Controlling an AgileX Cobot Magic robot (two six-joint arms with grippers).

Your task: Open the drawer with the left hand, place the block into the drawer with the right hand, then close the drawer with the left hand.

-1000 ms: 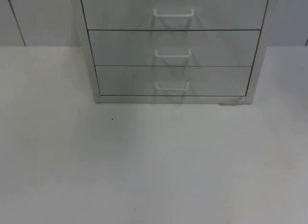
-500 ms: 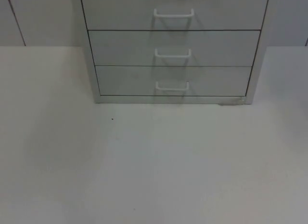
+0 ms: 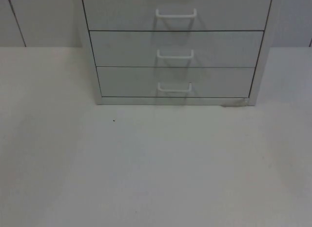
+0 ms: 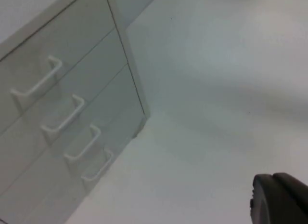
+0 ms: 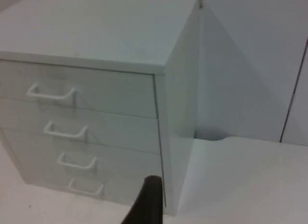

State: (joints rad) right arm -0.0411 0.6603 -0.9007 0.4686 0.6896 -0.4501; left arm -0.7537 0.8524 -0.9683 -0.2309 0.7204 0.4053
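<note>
There is one drawer cabinet (image 3: 175, 46), light grey, and its drawers are all closed. The top view counts three drawer fronts, each with one white handle: upper (image 3: 176, 13), middle (image 3: 175, 54) and lowest (image 3: 174, 88). The two wrist views count four handles, one under the other, so the cabinet has four drawers. In the right wrist view the cabinet's flat top (image 5: 96, 26) is bare.

The bench (image 3: 156, 163) is white and plain, with one small dark speck (image 3: 114, 120) a little in front of the cabinet's left front corner. The cabinet stands at the far edge of the bench, about in the middle of that edge, with its back to the grey partition wall (image 3: 39, 17). The wall has a thin dark seam on each side.

The left gripper (image 4: 281, 200) hangs over the bench in front of the cabinet, well apart from the drawer fronts, and sees them at a slant. The right gripper (image 5: 147, 202) is in front of the cabinet near its right front corner, high enough to look onto the cabinet's top. The left gripper is shut; for the right gripper I cannot tell whether the fingers are apart or together. Neither one touches a handle.
</note>
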